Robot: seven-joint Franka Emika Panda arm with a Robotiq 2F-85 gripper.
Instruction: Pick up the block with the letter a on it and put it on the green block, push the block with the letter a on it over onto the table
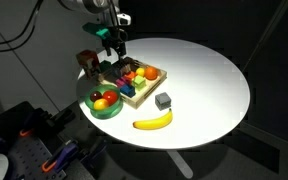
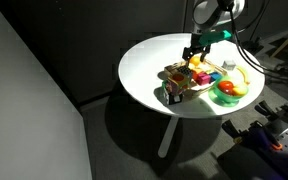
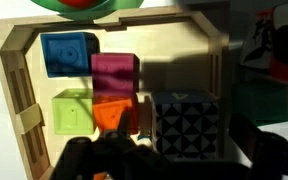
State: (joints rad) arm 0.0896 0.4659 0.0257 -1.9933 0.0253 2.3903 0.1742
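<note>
Wrist view: blue block (image 3: 69, 52) (beyond fingers (image 3: 84, 165))

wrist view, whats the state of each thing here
blue block, flat in the tray's corner, ungripped
magenta block, flat in tray
light green block, flat in tray
orange block, in tray
patterned block, in tray
gripper, open, empty, over the tray

Around me the room lies dark; bright light falls only on the round white bench (image 1: 209, 85), which stands on a pale central leg (image 2: 166, 135) over a gray floor (image 2: 104, 155). A dark wall panel (image 2: 24, 80) rises nearby, and black cables (image 1: 14, 30) hang in shadow.
</note>
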